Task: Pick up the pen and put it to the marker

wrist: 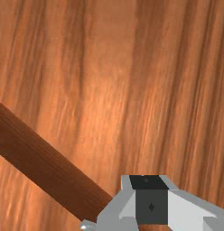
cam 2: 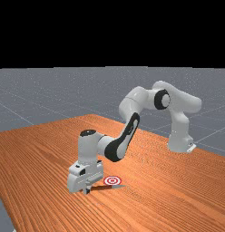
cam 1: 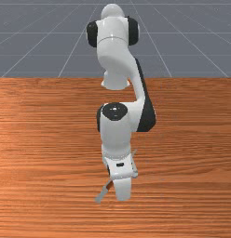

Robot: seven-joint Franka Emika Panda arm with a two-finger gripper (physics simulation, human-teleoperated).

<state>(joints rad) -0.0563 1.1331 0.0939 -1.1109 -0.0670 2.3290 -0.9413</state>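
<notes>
I can't tell if my gripper (wrist: 151, 203) is open or pinching. The brown pen (wrist: 46, 168) is right by it, near the round target (cam 2: 112, 181). A crooked grab could make the pen slip.

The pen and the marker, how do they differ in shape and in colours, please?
The pen is long and narrow, while the marker is round. The pen has a brown body with grey towards its end; the marker has red and white rings. Both show more than one colour.
</notes>
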